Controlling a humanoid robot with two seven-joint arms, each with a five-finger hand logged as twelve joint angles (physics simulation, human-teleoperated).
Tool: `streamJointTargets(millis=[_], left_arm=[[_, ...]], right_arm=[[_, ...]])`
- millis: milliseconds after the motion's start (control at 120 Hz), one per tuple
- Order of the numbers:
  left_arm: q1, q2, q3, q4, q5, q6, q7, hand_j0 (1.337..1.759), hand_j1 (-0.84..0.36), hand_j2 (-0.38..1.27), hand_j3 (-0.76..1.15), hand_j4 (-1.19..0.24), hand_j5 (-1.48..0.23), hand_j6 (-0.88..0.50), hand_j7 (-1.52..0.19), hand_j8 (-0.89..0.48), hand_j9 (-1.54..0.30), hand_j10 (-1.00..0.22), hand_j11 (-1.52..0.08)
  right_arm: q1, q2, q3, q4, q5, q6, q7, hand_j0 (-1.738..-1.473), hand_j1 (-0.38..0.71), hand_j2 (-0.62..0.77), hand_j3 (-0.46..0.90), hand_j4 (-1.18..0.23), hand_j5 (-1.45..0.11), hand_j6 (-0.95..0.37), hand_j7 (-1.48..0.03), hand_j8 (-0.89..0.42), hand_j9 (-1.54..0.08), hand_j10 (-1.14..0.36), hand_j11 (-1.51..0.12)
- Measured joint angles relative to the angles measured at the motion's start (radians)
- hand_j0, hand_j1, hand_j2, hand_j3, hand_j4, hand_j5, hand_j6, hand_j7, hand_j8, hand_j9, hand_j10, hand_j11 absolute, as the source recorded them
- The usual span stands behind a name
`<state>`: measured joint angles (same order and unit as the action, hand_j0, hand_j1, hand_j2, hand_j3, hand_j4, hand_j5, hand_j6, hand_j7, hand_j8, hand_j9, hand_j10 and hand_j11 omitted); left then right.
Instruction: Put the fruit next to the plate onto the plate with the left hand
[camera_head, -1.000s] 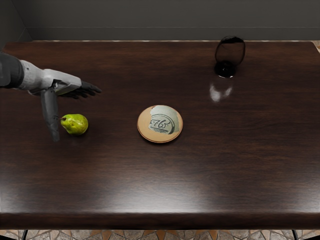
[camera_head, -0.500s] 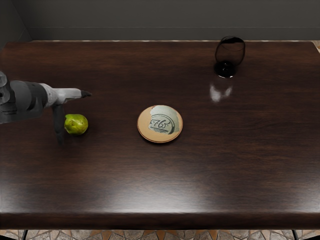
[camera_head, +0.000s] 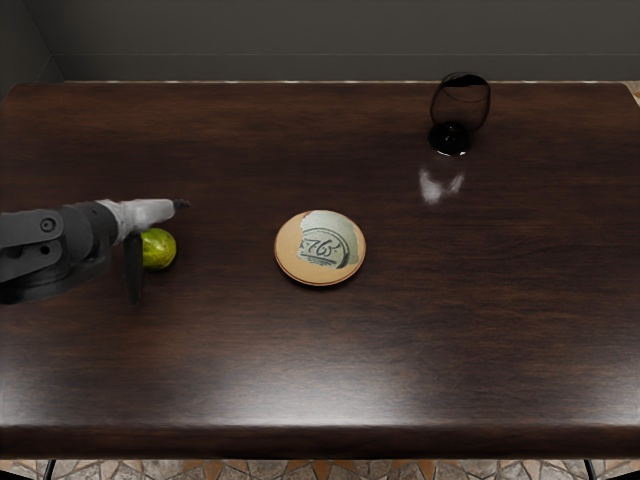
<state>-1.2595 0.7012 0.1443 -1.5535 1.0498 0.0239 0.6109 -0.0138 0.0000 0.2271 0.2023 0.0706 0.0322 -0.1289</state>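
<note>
While the left arm reaches in from the left edge of the dark wooden desk (camera_head: 420, 330), its left hand (camera_head: 146, 214) sits over the green pear (camera_head: 160, 249), covering the fruit's left part. The fingers (camera_head: 178, 204) stretch out flat toward the right and the thumb (camera_head: 133, 272) hangs down just beside the pear's left side, so the hand is spread and grips nothing. The pear lies on the desk, well left of the round orange plate (camera_head: 292, 262). A dark wine glass (camera_head: 459, 112) stands near the far right edge.

Dark glossy wooden table (camera_head: 400, 340), grey wall (camera_head: 300, 40), tiled floor (camera_head: 300, 470)
</note>
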Motion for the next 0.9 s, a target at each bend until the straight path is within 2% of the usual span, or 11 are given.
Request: streamJointTargets(millis=[533,900], left_arm=[[0.022,-0.04,-0.001,0.051,0.032,0.086,0.0,1.658,0.35,0.0,0.0,-0.01,-0.01,-0.01,0.0,-0.01,0.0,-0.01,0.0],[0.05,-0.038,-0.001,0.075,0.033,0.092,0.0,1.658,0.2,0.03,0.0,-0.13,-0.16,-0.13,-0.16,-0.13,-0.16,-0.13,-0.16]], right_arm=[[0.0,0.0,0.0,0.0,0.0,0.0,0.0,-1.658,-0.32,-0.01,0.0,-0.03,-0.03,-0.03,-0.03,-0.03,-0.03,-0.03,-0.03],[0.0,0.0,0.0,-0.002,0.0,0.0,0.0,-1.658,-0.32,-0.01,0.0,-0.03,-0.03,-0.03,-0.03,-0.03,-0.03,-0.03,-0.03]])
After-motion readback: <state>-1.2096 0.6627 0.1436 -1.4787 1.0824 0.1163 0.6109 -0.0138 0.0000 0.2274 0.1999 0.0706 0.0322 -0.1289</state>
